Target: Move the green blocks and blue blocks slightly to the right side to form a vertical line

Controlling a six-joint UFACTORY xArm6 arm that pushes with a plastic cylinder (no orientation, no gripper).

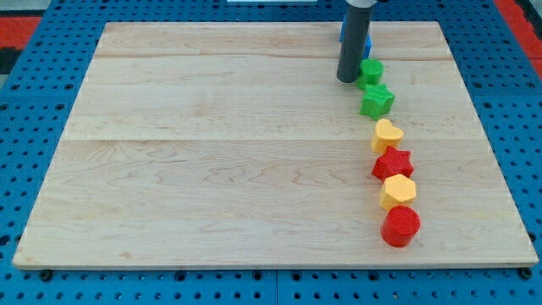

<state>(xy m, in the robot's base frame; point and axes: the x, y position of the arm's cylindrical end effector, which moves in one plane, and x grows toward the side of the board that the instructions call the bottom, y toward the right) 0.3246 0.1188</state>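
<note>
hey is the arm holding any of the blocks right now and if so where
Nothing is held; the rod has no jaws. My tip sits on the board just left of the upper green block, seemingly touching its side. A blue block peeks from behind the rod.

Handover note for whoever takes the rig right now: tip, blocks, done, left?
My tip sits just left of the upper green block, near the board's top right.
A blue block is mostly hidden behind the rod.
Green star lies below the upper green.
Below: yellow, red star, yellow, red cylinder, in a rough column.
Done: greens roughly in line.
Left: likely lining up blue; second blue partly visible.
</note>
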